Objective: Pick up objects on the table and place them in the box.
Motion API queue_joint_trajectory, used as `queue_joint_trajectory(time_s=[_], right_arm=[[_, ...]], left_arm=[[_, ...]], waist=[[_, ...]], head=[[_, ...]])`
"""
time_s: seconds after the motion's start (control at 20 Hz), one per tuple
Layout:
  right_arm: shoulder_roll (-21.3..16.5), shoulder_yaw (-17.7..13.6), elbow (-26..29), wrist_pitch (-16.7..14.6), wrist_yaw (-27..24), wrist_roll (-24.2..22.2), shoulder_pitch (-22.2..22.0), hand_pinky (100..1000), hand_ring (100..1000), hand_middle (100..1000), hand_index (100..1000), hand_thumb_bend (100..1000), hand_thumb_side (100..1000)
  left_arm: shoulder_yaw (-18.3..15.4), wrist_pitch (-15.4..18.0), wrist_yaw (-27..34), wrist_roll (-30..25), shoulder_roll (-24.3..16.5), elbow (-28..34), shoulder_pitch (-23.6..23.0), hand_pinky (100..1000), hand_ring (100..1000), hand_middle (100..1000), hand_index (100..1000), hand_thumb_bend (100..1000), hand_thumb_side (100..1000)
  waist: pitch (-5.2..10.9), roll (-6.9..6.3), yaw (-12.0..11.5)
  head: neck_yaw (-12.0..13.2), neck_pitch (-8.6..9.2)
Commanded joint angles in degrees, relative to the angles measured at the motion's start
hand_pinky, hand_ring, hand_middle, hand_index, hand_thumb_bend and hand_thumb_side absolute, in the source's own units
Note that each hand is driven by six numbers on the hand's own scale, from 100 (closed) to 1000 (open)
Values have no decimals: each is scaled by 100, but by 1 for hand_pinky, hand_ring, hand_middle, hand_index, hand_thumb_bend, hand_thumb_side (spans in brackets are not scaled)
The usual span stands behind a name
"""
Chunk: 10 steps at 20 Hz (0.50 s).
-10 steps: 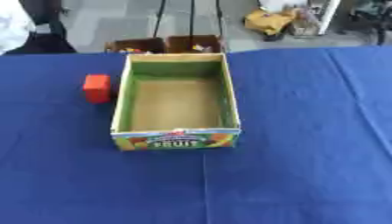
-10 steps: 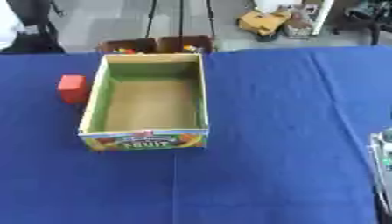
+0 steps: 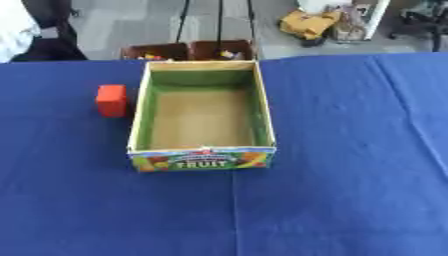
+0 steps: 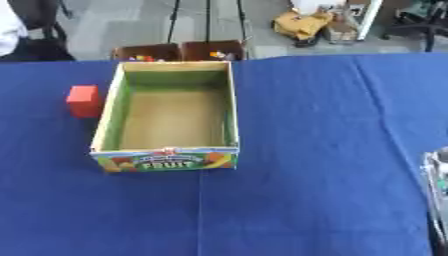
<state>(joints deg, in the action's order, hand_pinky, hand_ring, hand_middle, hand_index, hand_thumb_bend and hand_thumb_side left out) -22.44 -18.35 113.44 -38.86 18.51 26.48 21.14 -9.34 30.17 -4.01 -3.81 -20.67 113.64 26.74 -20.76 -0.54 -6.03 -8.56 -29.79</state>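
— Right hand: only a pale sliver at the lower right edge of the right eye view, just over the table's edge. Spread or curled, cannot tell. Left hand: nowhere in either view.

— Holding anything?

— Nothing visible in it. Nearest on the blue cloth-covered table: bare cloth, creased, then the open cardboard box with green inner walls and a "FRUIT" label on its near end. Brown floor of the box bare, nothing dropped in.

— And the thing to fetch?

— Small red block, resting on the cloth just beside the box's left wall, toward its far half, apart from the wall by a thin strip of blue. Upright, untouched.

— Beyond that?

— Two brown crates with small coloured bits on the floor past the far edge of the table; no part in the job, by the look of it.

— Step in hand, then?

— Probably the very start: reach not yet made. Next move likely a reach to the red block from the left, a pinch across its sides, a lift clear of the box wall, then a short carry rightward and release over the brown floor.
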Motion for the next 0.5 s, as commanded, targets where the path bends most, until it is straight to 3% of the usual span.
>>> queue_joint_trajectory(time_s=[0.05, 0.25, 0.3, 0.5], right_arm=[[-152, -20, 115, -37, -23, 7, 29, 656, 791, 574, 790, 100, 1000], [-154, -19, 115, -42, -31, -10, 31, 657, 791, 572, 789, 100, 1000], [-185, -10, 115, -53, -22, -29, 35, 657, 791, 572, 789, 100, 1000], [-228, 9, 115, -65, -23, -95, 25, 659, 792, 571, 789, 100, 1000]], left_arm=[[53, -8, 64, 62, -541, 96, -6, 675, 811, 841, 999, 100, 889], [43, -33, 261, 25, -661, 96, -23, 678, 830, 870, 1000, 100, 917], [94, -69, 256, -20, -722, 96, -78, 682, 834, 874, 1000, 100, 918], [251, -377, 150, -316, -1225, 96, -175, 703, 856, 897, 1000, 100, 900]], waist=[[137, -82, 14], [133, -85, 19], [117, -132, 39], [105, -207, 77]], head=[[41, -64], [52, -56], [81, 21], [89, 60]])
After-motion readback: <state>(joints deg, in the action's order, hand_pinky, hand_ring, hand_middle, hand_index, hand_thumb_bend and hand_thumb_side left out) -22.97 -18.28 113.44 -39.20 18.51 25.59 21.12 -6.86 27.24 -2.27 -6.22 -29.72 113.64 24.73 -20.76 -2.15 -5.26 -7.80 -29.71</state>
